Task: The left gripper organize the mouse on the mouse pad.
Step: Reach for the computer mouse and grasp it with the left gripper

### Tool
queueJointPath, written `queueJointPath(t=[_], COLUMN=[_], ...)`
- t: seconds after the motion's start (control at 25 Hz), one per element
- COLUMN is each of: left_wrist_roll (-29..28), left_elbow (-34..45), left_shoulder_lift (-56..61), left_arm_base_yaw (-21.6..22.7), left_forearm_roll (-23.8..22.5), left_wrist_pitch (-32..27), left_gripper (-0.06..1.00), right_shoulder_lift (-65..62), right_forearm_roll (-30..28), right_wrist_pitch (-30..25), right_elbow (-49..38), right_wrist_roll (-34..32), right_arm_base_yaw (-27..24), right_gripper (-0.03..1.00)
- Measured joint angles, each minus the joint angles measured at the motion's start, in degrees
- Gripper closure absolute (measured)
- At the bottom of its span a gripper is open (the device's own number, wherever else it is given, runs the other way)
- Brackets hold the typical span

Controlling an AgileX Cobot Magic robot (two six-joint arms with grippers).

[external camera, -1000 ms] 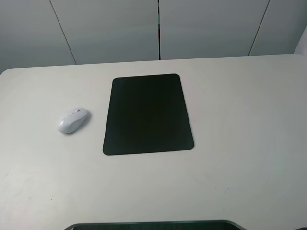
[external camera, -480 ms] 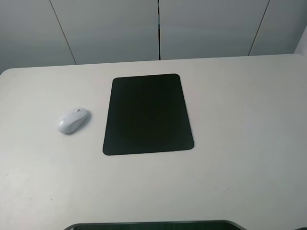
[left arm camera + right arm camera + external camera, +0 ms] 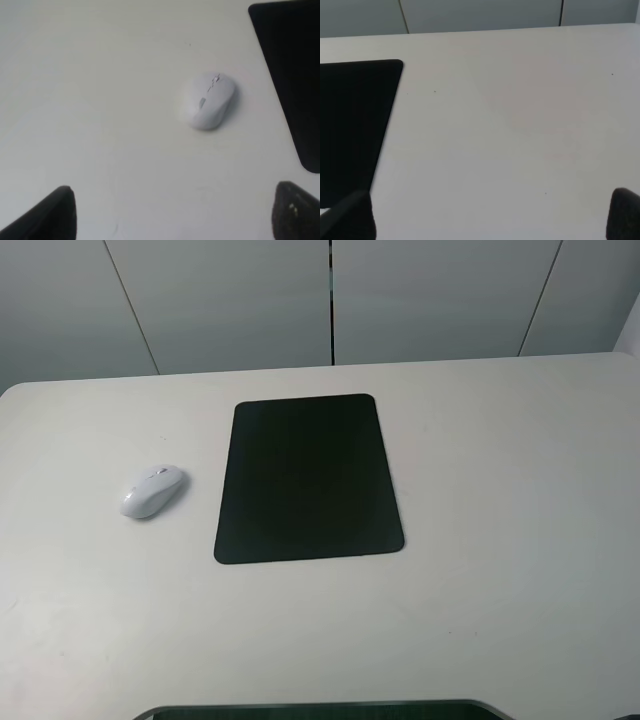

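In the high view the white mouse (image 3: 153, 491) lies on the pale counter (image 3: 500, 490) at the left of the frame. It sits just beside the black mouse pad (image 3: 308, 478) but apart from it, with a strip of bare counter between the two. The pad lies flat near the middle of the frame, its long side running away from the camera, and nothing rests on it. Grey wall panels (image 3: 230, 300) fill the top of the frame behind the counter.

No arm shows in the high view. In the left wrist view the left hand (image 3: 175, 215) is released, with its two dark fingers (image 3: 55, 215) spread wide and nothing between them. The mouse lies ahead of it, well clear of both fingers. In the right wrist view the right hand (image 3: 487, 217) is likewise released and empty over bare counter, with a corner of the pad in sight.
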State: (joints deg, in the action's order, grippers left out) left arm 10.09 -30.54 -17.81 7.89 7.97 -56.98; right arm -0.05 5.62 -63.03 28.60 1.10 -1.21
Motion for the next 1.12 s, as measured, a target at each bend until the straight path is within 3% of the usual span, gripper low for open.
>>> queueJointPath(t=[0.16, 0.32, 0.8, 1.12], left_wrist_roll=[3.6, 8.0, 14.1, 17.6], left_elbow=[0.0, -2.3, -19.2, -21.8], left_shoulder_lift=[-13.8, -27.8, -62.9, -76.3], left_arm_base_yaw=[0.0, 0.0, -11.9, -13.2], left_forearm_roll=[2.0, 3.1, 3.6, -1.0], left_wrist_pitch=[7.5, 11.0, 11.8, 14.0], left_gripper=[0.20, 0.20, 0.20, 0.20], right_shoulder_lift=[0.0, 0.0, 0.0, 0.0], right_forearm_roll=[0.0, 0.0, 0.0, 0.0], right_wrist_pitch=[0.0, 0.0, 0.0, 0.0], right_elbow=[0.0, 0.0, 0.0, 0.0], right_wrist_roll=[0.0, 0.0, 0.0, 0.0], right_arm_base_yaw=[0.0, 0.0, 0.0, 0.0], right_gripper=[0.27, 0.27, 0.27, 0.27])
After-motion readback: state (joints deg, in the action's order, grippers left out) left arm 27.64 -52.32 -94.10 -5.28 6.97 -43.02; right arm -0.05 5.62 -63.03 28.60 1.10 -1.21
